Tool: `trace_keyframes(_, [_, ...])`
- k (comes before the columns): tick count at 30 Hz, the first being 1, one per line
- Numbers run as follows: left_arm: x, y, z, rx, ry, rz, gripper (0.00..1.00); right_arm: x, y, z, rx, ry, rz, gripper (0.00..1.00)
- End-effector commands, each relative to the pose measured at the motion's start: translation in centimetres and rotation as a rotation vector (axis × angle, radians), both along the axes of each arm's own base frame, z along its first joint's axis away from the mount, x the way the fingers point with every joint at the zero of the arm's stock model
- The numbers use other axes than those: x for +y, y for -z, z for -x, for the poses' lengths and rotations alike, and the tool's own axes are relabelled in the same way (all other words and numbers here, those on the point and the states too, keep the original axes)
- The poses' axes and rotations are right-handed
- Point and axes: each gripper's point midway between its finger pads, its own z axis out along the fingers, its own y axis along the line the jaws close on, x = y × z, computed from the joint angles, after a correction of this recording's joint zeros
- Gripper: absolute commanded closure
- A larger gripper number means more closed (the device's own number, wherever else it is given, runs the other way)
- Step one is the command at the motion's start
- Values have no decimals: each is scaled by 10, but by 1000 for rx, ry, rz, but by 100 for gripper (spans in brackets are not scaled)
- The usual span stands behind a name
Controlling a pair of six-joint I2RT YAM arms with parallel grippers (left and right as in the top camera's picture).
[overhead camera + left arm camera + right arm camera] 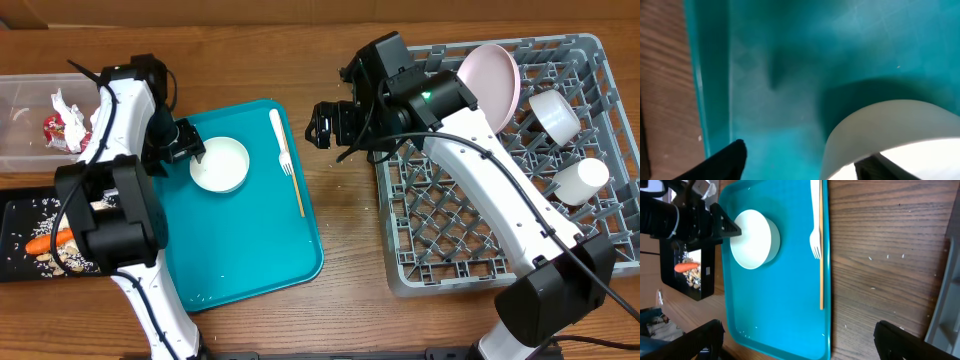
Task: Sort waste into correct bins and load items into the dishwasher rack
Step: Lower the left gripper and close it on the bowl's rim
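Since the waste sits binned and the pink plate (pixel 490 75), one white bowl (pixel 553 115) and cup (pixel 580 178) occupy the dishwasher rack (pixel 440 230), the second bowl (pixel 220 165) and fork (pixel 283 150) on the teal tray (pixel 250 240) are outstanding. The left gripper (pixel 192 147) is spread astride that bowl's rim. The right gripper (pixel 322 126) is spread and empty.

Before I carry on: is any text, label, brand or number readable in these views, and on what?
None can be read in any view.
On the red wrapper in the clear tub, any print is too small to make out.
On the bowl, fork, teal tray and rack, no markings show.
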Motion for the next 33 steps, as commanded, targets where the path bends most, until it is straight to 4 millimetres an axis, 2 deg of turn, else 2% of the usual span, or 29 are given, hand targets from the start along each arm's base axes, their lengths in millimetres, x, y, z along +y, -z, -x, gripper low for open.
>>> trace_keyframes(1, [-7, 2, -5, -12, 28, 26, 36, 1, -8, -7, -31, 8, -7, 0])
trace_keyframes(7, [-7, 3, -9, -28, 29, 27, 39, 1, -7, -7, -26, 8, -4, 0])
trace_keyframes(21, [-26, 11, -21, -61, 66, 73, 44, -2, -4, -2, -1, 7, 10, 0])
trace_keyframes(26, [-28, 22, -20, -39, 69, 80, 51, -2, -4, -1, 0, 7, 11, 0])
trace_keyframes(29, [-27, 23, -21, -42, 79, 76, 59, -2, -4, -1, 0, 7, 10, 0])
trace_keyframes(33, [-27, 20, -22, -50, 88, 76, 76, -1, -4, -3, -7, 8, 7, 0])
